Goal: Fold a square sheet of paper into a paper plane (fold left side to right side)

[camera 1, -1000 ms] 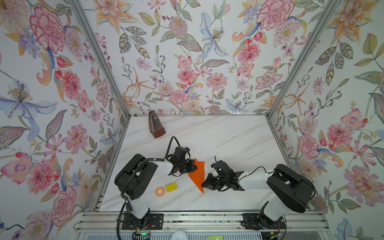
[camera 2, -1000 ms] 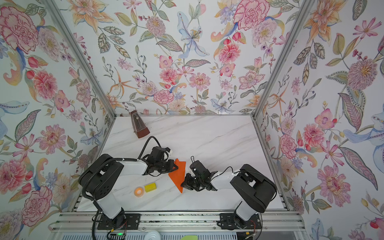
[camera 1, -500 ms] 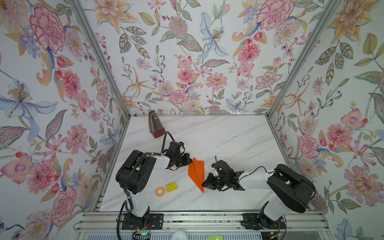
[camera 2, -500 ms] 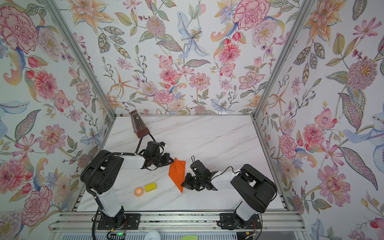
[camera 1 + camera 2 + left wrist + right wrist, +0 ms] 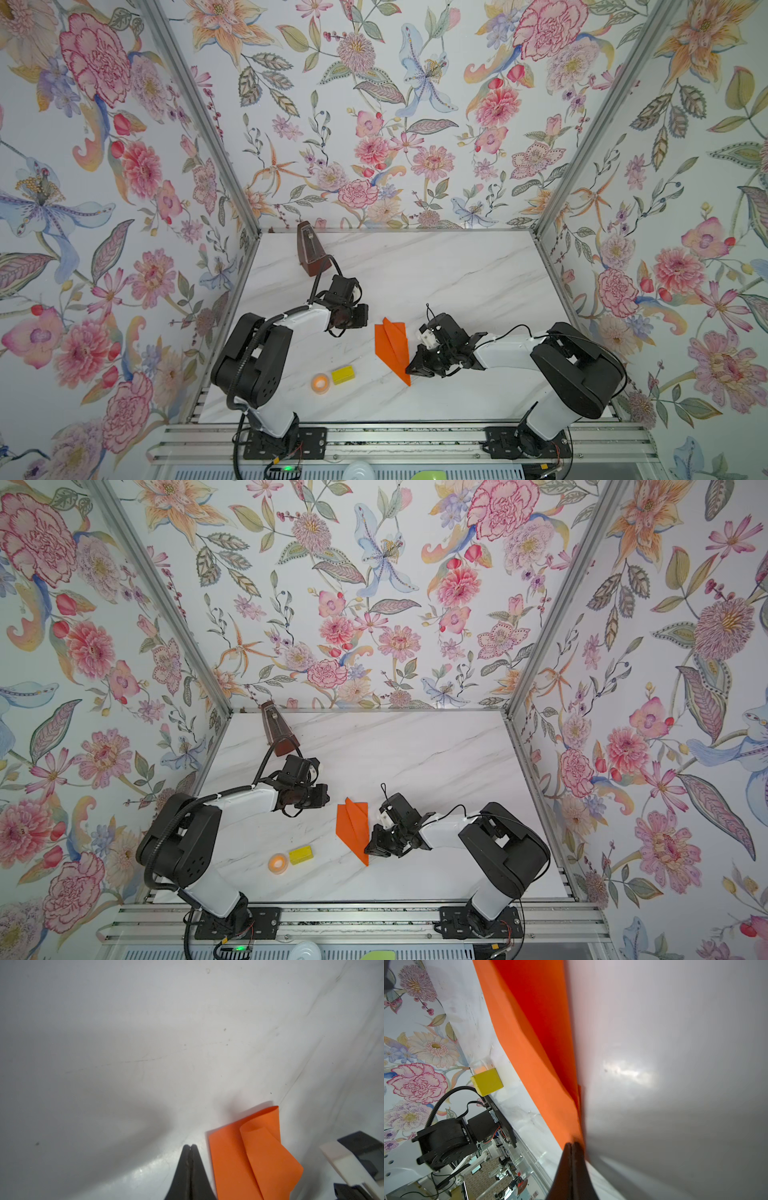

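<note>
The orange paper (image 5: pixel 390 347) lies on the white table (image 5: pixel 457 270) near the middle, between the two arms. It is no longer a square. In both top views it is a narrow pointed shape, with its sharp tip toward the near edge and its wide end toward the far side. Diagonal layers show on its right half.

The right gripper (image 5: pixel 572 1144) is clenched, and its tip sits at the paper's right edge close to the pointed end. It seems to pin the paper to the table rather than pinch it, but I cannot tell this for sure. The left gripper (image 5: pixel 189 1146) is also clenched and holds nothing. It sits just left of the paper's far end, not touching it.

Most of the shaping looks done, and the left side appears to be laid over toward the right. In the left wrist view the upper flap at the far end curls up instead of lying flat, so that crease probably needs pressing down. Any spreading of the wings is likely left to do.

A yellow block (image 5: pixel 343 374) and a tape ring (image 5: pixel 320 382) sit apart at near left.
</note>
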Action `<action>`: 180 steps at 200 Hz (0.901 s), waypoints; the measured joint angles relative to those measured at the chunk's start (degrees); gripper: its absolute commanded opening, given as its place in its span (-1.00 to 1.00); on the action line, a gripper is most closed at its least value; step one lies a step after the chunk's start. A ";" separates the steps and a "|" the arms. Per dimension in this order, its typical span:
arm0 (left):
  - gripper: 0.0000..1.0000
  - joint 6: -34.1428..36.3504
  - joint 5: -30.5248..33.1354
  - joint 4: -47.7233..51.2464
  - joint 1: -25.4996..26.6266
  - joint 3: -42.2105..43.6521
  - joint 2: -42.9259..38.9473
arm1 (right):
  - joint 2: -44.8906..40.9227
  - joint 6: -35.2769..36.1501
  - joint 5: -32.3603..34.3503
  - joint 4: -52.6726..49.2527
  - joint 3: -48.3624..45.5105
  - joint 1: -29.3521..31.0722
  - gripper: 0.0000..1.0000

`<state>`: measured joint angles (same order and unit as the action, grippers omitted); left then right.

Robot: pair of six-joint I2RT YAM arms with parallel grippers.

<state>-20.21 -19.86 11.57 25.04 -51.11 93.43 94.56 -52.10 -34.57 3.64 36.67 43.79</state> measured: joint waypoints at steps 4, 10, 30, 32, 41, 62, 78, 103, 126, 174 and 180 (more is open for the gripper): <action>-0.89 1.05 0.33 1.25 0.74 -0.55 -0.70 | 0.26 0.74 -0.35 -0.66 0.39 -0.17 -1.00; -0.89 2.29 0.81 2.67 1.92 -1.38 -1.44 | 0.59 1.70 -0.85 -1.49 0.90 -0.44 -1.00; -0.88 6.16 1.29 6.88 7.34 -4.57 -2.21 | 1.73 4.72 -2.38 -4.13 2.60 -1.14 -1.00; -0.88 6.49 1.42 7.23 7.91 -4.90 -2.14 | 1.81 4.98 -2.49 -4.42 2.75 -1.18 -1.00; -0.88 7.98 1.55 9.03 10.62 -6.32 -1.57 | 2.23 6.10 -2.95 -5.51 3.43 -1.40 -1.00; -0.88 10.56 1.73 12.81 15.61 -9.81 1.73 | 2.86 8.00 -3.67 -7.32 4.46 -1.81 -1.00; -0.90 11.80 1.92 14.62 17.18 -11.41 4.63 | 2.95 8.94 -3.93 -8.17 4.68 -2.14 -1.00; -0.92 13.00 2.40 17.03 17.35 -12.09 8.31 | 2.95 9.77 -4.17 -9.18 4.92 -2.64 -1.00; -0.92 13.81 2.56 18.25 17.35 -12.20 10.08 | 2.95 9.88 -4.20 -9.55 5.05 -2.69 -1.00; -0.92 13.99 2.16 18.21 17.35 -13.88 12.52 | 2.86 9.68 -3.91 -10.36 5.40 -2.67 -1.00; -0.92 13.97 2.10 18.25 17.35 -14.08 12.70 | 2.75 9.62 -3.69 -10.47 5.40 -2.62 -1.00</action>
<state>-6.24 -17.76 29.82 42.39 -65.19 106.13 97.32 -42.48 -38.26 -6.83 42.06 41.17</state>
